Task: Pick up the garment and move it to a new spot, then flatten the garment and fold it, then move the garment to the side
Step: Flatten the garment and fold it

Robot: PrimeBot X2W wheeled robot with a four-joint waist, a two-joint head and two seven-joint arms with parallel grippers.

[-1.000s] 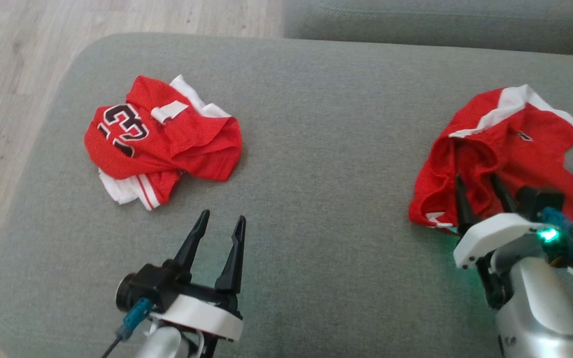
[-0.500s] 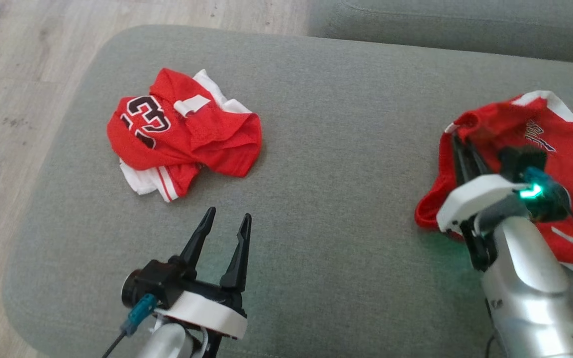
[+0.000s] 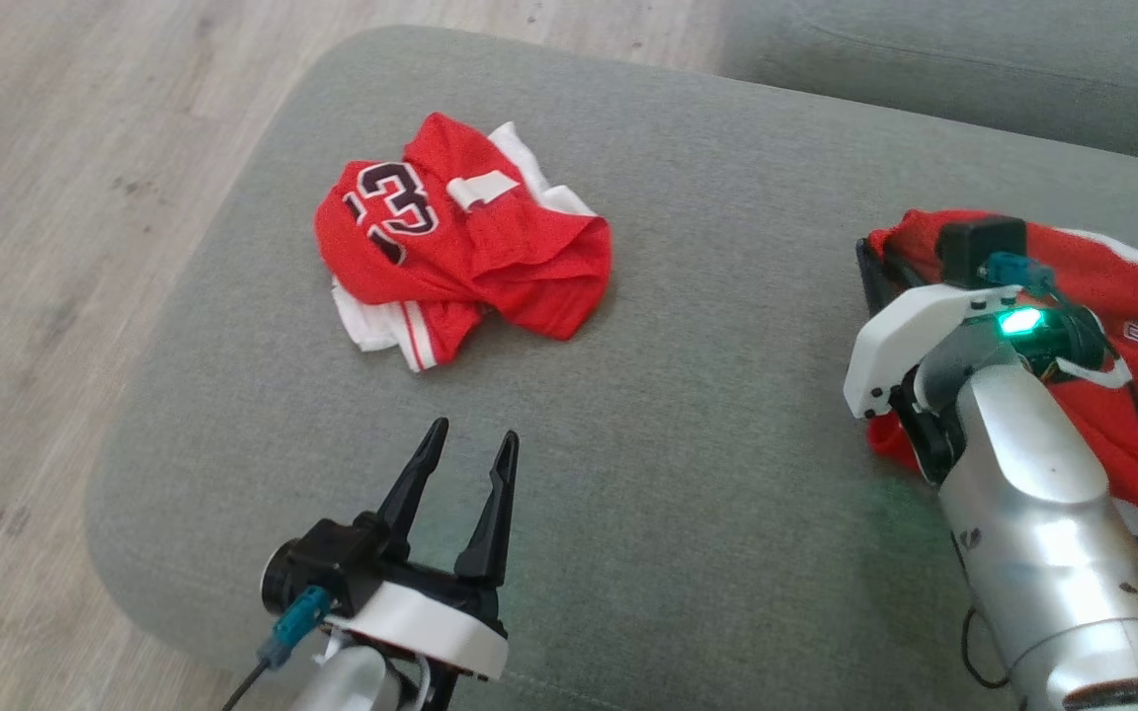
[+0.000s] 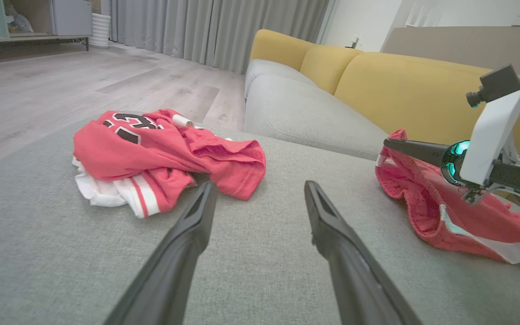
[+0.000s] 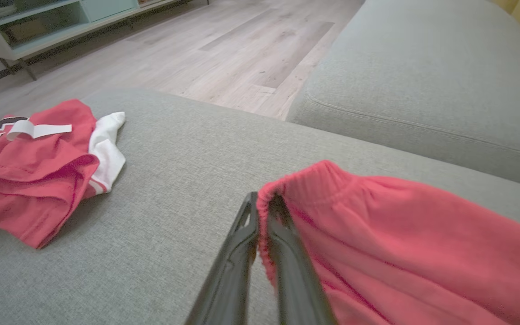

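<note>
Gripping the red shorts [image 5: 400, 234] at the elastic waistband [image 5: 314, 178], we have the right gripper [image 5: 260, 201] drawn narrow, its two fingers clamped on the gathered edge with fabric between them. We judge that the waistband is chosen because its thick seam gives a firm hold and lets the rest of the cloth hang free when lifted. The shorts lie at the right end of the grey seat cushion [image 3: 727, 425], with the held edge raised off the surface and the remainder trailing on it. The left gripper [image 3: 476, 431] hovers above the cushion with jaws wide and nothing between them, ready, we judge, to take a second corner. The crumpled red jersey [image 3: 470, 247] sits well apart on the left, leaving bare cushion between for the new spot.
</note>
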